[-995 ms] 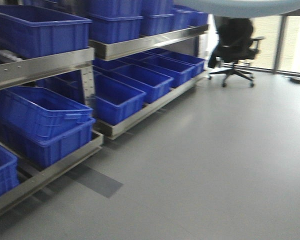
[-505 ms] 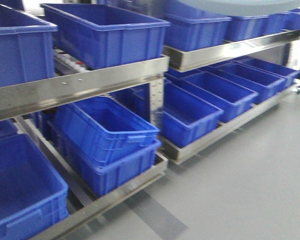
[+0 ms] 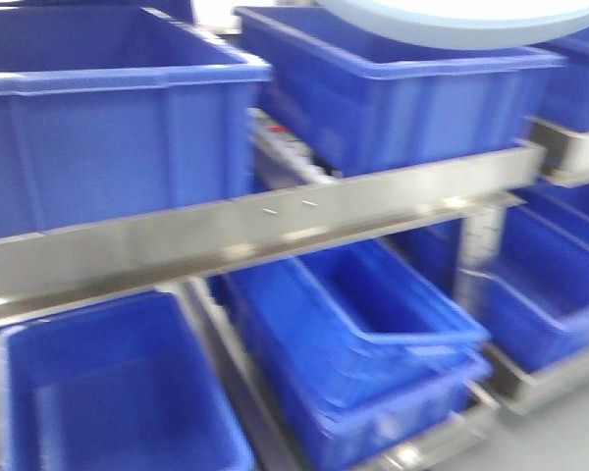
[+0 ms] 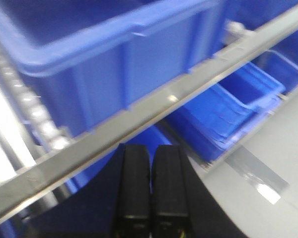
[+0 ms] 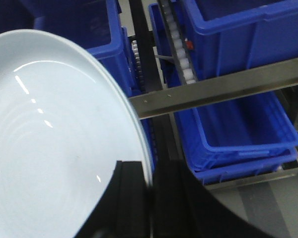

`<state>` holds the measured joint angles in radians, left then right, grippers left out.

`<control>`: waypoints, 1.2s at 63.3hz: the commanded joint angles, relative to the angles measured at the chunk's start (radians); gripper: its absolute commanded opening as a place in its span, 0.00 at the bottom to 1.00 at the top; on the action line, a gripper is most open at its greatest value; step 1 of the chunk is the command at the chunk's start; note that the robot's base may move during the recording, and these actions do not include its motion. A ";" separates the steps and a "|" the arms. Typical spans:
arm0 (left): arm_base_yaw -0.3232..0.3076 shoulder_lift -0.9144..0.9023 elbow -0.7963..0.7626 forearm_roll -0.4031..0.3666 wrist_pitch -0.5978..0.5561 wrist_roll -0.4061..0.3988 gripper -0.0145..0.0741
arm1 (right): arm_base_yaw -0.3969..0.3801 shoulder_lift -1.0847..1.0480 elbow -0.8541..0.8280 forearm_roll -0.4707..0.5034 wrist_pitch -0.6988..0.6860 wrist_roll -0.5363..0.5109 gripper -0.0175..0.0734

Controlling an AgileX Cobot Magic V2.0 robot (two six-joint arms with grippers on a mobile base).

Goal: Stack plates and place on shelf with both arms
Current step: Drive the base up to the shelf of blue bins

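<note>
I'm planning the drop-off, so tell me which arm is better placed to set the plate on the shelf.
Right. The right gripper grips the rim of the white plate, with the shelf rail ahead. The left gripper is shut with nothing in it.

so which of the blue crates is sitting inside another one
The lower crate right of centre in the front view, tilted inside a second crate; its left neighbour and the two above stand alone.

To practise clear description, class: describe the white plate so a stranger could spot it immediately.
Start at the steel rack loaded with blue crates. In front of it, in the right wrist view, the right gripper pinches the rim of the plate. It is the only round, white thing; the neighbouring crates are blue and boxy.
</note>
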<state>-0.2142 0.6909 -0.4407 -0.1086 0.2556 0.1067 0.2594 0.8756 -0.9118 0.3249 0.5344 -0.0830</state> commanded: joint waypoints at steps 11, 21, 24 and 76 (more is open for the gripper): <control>0.001 0.000 -0.028 -0.008 -0.081 -0.005 0.26 | -0.003 -0.010 -0.030 0.026 -0.089 -0.002 0.25; 0.001 0.000 -0.028 -0.008 -0.081 -0.005 0.26 | -0.003 -0.010 -0.030 0.026 -0.089 -0.002 0.25; 0.001 0.000 -0.028 -0.008 -0.081 -0.005 0.26 | -0.003 -0.010 -0.030 0.026 -0.089 -0.002 0.25; 0.001 0.000 -0.028 -0.008 -0.081 -0.005 0.26 | -0.003 -0.010 -0.030 0.026 -0.089 -0.002 0.25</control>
<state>-0.2142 0.6909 -0.4407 -0.1086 0.2556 0.1067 0.2594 0.8756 -0.9118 0.3249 0.5344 -0.0830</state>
